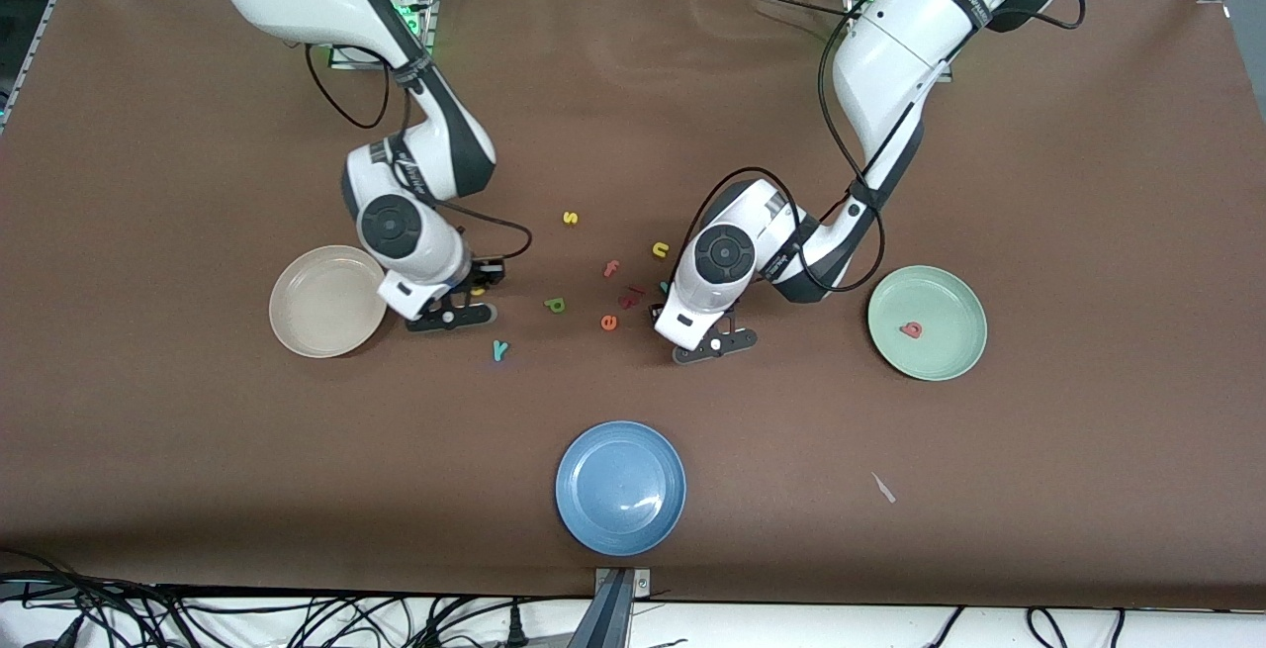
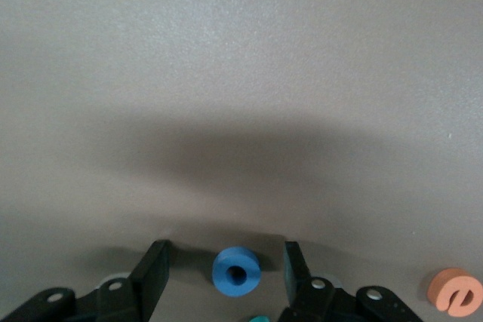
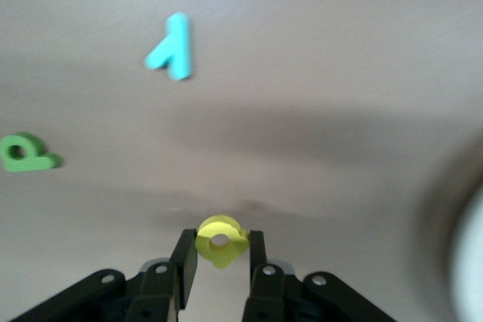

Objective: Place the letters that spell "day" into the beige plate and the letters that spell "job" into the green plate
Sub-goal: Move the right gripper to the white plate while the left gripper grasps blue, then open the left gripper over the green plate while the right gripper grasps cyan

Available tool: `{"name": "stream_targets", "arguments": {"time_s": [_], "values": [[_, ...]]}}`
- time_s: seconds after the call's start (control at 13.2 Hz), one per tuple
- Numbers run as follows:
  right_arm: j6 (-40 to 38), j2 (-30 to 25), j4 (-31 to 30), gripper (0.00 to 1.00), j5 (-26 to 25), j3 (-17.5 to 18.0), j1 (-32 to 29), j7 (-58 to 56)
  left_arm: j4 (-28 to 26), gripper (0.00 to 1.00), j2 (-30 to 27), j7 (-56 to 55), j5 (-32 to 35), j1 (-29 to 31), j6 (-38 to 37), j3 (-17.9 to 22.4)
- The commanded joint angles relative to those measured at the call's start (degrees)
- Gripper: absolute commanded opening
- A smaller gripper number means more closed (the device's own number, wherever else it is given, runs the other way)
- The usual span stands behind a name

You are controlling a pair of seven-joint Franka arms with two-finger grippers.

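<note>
My right gripper is shut on the yellow "d", low over the table next to the beige plate. The same "d" shows between the right gripper's fingers in the front view. The teal "y" and the green "p" lie on the table nearby. My left gripper stands open around the blue "o", with a gap on each side. The pink "b" lies in the green plate. A teal tip peeks by the "o".
Between the two hands lie an orange "e", a pink "f", a yellow "n" and a yellow "s". A blue plate sits near the table's front edge.
</note>
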Motion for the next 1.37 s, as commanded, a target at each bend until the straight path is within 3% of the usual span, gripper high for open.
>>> {"name": "stream_targets", "arguments": {"time_s": [0.0,0.15,0.23,0.46,0.61,0.68,0.76,0.84,1.29], "values": [[-2.2,-4.1,-2.9,0.21,0.7,-5.1,-0.2,-9.9,1.9,0.43,1.1,-0.4,2.0,-0.6,0.3,0.4],[-1.6,-5.6,-5.1,0.21,0.7,-9.2,-0.2,-14.5,1.9,0.11,0.8,-1.6,1.9,-0.5,0.2,0.2],[-1.4,-5.5,-5.4,0.21,0.7,-10.7,-0.2,-16.2,1.9,0.04,0.6,-1.8,1.9,-0.5,-0.1,0.2],[0.3,-4.6,-5.5,0.21,0.7,-14.7,-0.5,-21.9,1.9,0.04,0.1,-1.4,2.0,0.0,-1.6,0.2],[2.4,-3.0,-5.4,0.25,0.7,-14.7,-2.0,-22.6,2.0,0.04,-0.9,-1.0,2.1,0.6,-3.2,0.4],[2.5,-2.7,-5.3,0.43,0.7,-14.7,-2.3,-23.5,2.1,0.04,-1.8,-0.9,2.2,1.3,-4.8,0.4],[2.4,-2.7,-5.1,0.81,0.6,-14.7,-3.7,-25.2,2.1,0.03,-2.7,1.0,2.2,2.5,-6.3,0.4],[2.3,-2.7,-4.5,1.0,0.6,-14.5,-5.1,-26.1,2.1,0.03,-3.8,5.0,2.1,3.9,-8.1,0.2],[-3.4,-2.0,-0.3,1.0,8.7,-13.2,-4.8,-21.5,1.9,0.03,-8.7,27.4,2.0,11.9,-18.3,0.2]]}}
